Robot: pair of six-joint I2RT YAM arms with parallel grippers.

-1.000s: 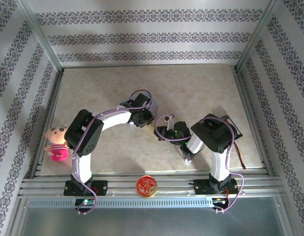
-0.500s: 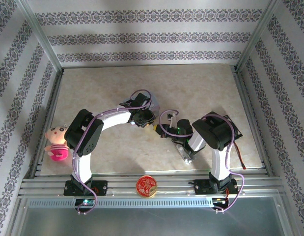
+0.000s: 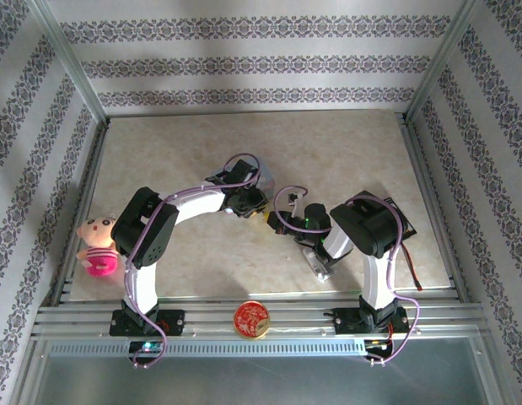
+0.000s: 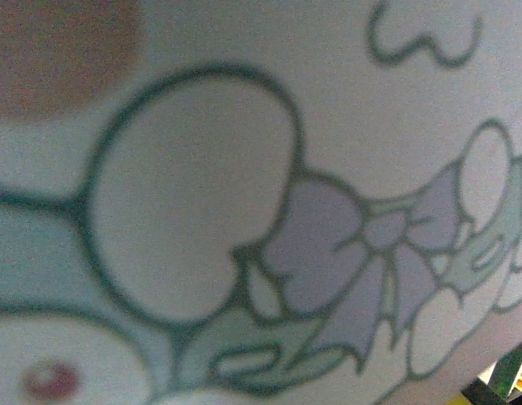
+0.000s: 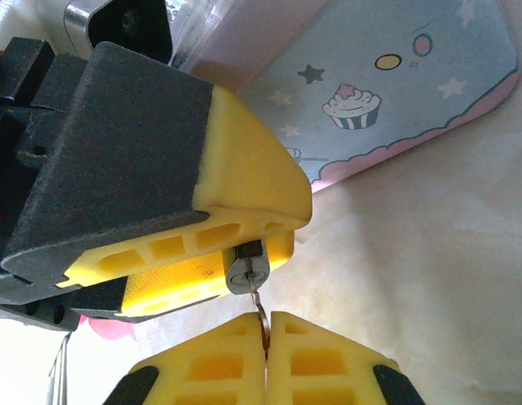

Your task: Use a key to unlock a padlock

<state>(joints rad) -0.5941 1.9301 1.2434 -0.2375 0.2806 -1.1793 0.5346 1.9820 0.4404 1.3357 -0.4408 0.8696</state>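
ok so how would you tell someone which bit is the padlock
In the right wrist view, find the pale blue cupcake tin, then the left gripper just below-left of it. The padlock is the small round silvery face clamped between its yellow fingers; the key just below is only a thin sliver.

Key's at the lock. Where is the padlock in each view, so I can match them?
Right wrist: padlock at centre, gripped by left claw; key from right claw touches its keyhole.
Top external: padlock too small to tell; mid-table, where left claw meets right claw.
Left wrist: tin's cartoon print, close up.
Shared landmark: the pastel tin, upper right in right wrist.
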